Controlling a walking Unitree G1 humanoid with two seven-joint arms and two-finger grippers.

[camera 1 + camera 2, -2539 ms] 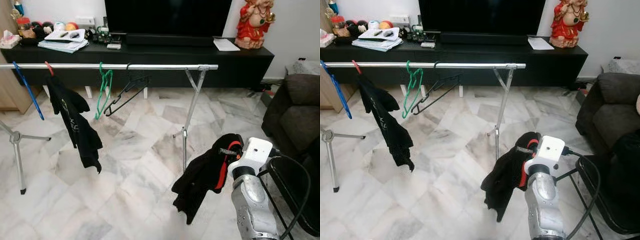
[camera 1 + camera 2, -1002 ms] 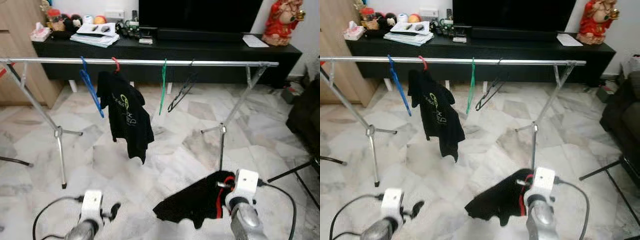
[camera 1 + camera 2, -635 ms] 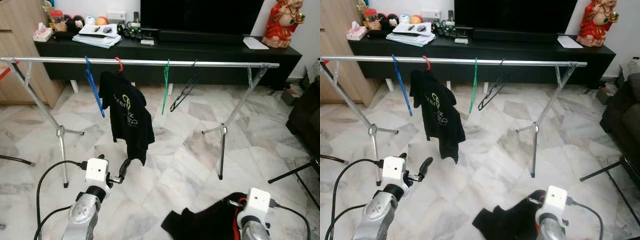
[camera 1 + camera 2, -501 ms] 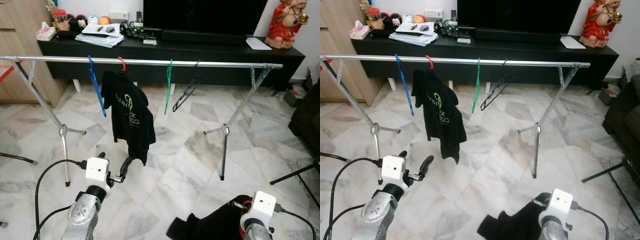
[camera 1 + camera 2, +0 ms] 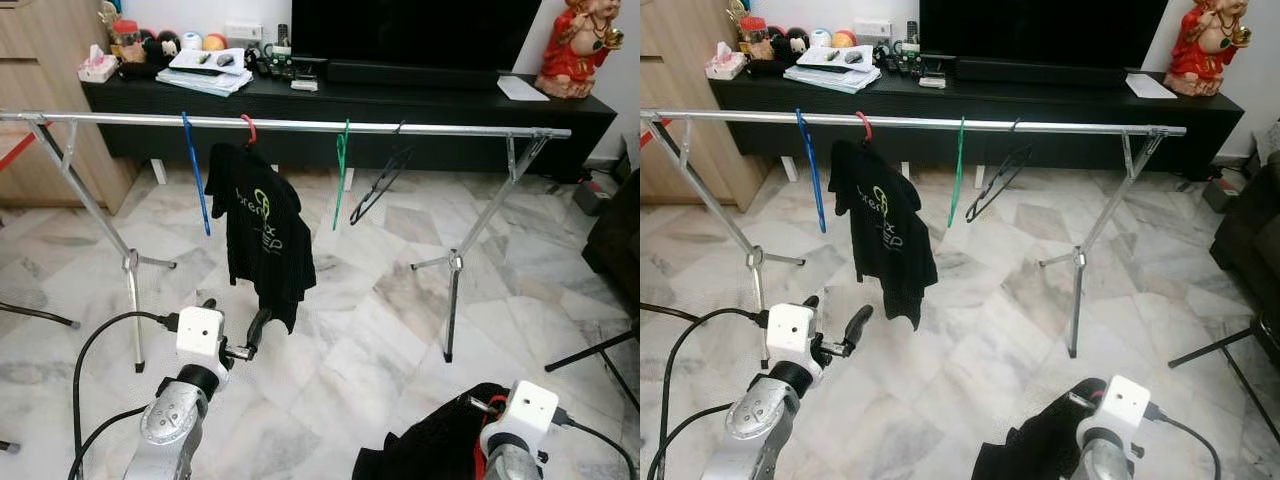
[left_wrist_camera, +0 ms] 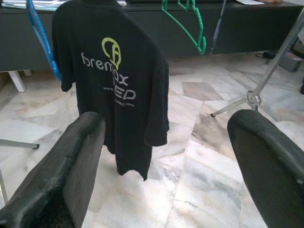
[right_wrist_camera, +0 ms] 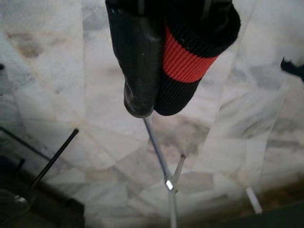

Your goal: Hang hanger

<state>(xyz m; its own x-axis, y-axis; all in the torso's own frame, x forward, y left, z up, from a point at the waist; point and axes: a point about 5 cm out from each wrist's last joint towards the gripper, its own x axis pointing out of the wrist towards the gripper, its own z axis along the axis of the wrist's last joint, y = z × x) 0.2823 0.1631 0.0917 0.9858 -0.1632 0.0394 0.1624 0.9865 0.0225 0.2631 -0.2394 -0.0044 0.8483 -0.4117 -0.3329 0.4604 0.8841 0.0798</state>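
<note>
Here the robot stands facing the silver clothes rail [image 5: 300,125], well back from it, so the step in hand looks like the carry and approach rather than the hanging itself. The right gripper [image 7: 156,71] is low at the robot's right side, clenched on a black garment with a red stripe [image 5: 1035,445]; in the right wrist view its fingers [image 7: 135,61] pinch the striped cuff against the marble floor [image 5: 360,330] beyond. A hanger inside that garment cannot be made out, so whether the hook is free to use is uncertain.

The left gripper [image 5: 252,338] is raised ahead of the robot with its jaws spread wide and nothing between them, pointing toward the black T-shirt with a green logo [image 5: 262,235] on a red hanger [image 5: 246,124]. Along the rail also hang a blue hanger [image 5: 195,170], a green hanger [image 5: 341,170] and a black hanger [image 5: 380,185].

The next move probably calls for stepping closer, keeping the right arm low, and reaching the open left gripper toward an empty hanger on the rail.
</note>
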